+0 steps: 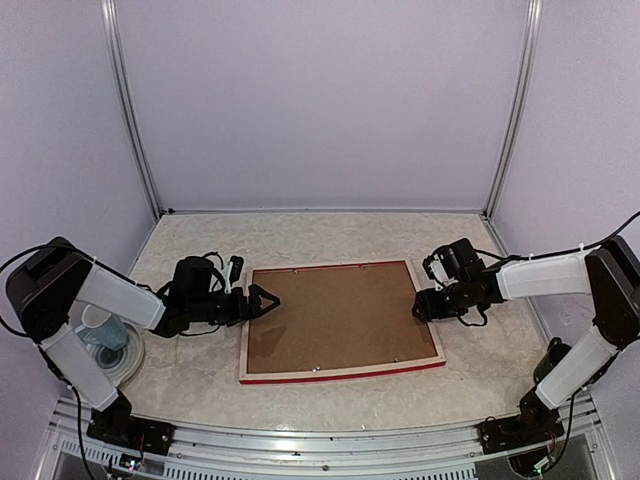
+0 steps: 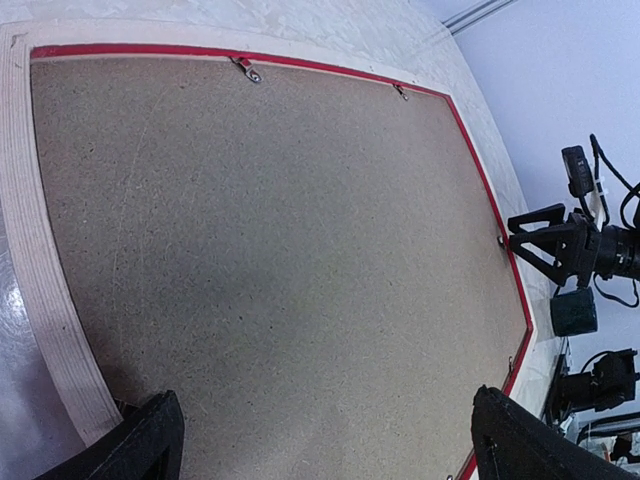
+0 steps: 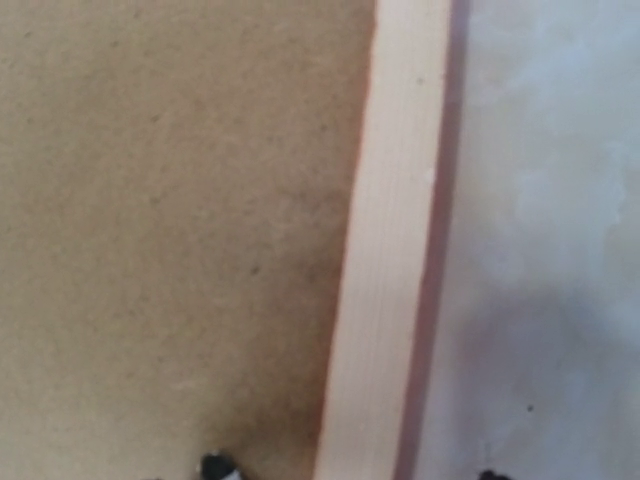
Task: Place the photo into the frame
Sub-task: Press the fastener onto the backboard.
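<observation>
The frame (image 1: 340, 372) lies face down in the middle of the table, its pale wood back up and a red edge showing. A brown hardboard backing panel (image 1: 335, 315) fills it. The photo is hidden. My left gripper (image 1: 268, 299) stands open at the frame's left rail, and in the left wrist view its fingers (image 2: 150, 435) spread wide over the panel (image 2: 270, 230). My right gripper (image 1: 420, 303) is at the right rail. In the right wrist view its tips (image 3: 215, 465) straddle the pale rail (image 3: 390, 250), one over the panel and one over the table, with gaps on both sides.
A pale blue cup on a white round plate (image 1: 105, 345) stands at the left beside the left arm. Small metal turn clips (image 2: 247, 70) sit along the panel's edges. White enclosure walls close off the back and both sides.
</observation>
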Controlling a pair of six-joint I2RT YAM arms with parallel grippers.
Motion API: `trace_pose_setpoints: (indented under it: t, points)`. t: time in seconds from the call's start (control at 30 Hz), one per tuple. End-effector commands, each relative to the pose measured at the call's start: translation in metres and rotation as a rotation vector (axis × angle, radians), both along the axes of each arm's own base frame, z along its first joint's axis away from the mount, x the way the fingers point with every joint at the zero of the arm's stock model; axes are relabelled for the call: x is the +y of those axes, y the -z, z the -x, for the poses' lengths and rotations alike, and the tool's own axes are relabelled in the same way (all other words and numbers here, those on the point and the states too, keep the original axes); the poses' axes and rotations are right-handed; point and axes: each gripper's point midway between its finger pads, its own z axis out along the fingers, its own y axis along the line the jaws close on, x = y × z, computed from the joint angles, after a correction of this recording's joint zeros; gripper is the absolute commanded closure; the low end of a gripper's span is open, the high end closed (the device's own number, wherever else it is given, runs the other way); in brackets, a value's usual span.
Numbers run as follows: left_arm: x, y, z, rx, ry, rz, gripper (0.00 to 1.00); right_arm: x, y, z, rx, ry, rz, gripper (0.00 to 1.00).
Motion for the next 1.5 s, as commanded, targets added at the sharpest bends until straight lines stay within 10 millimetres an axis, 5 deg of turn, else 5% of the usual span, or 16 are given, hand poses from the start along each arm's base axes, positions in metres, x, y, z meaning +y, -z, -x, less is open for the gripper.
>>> trace_pose_setpoints:
  t: [0.0,0.4,0.7,1.47]
  points:
    - [0.007,0.024,0.008,0.092,-0.003,-0.044,0.01,-0.004,-0.004,-0.011,-0.027,0.02,0.021,0.34]
    - [0.009,0.027,0.007,0.099,-0.006,-0.047,0.01,-0.004,0.006,-0.014,-0.008,0.02,0.042,0.39]
    - [0.009,0.029,0.006,0.11,-0.008,-0.048,0.01,-0.006,0.009,-0.012,-0.007,0.026,0.044,0.57]
    - [0.015,0.028,0.004,0.104,-0.033,-0.06,0.01,-0.016,0.026,-0.004,0.08,0.089,0.09,0.67]
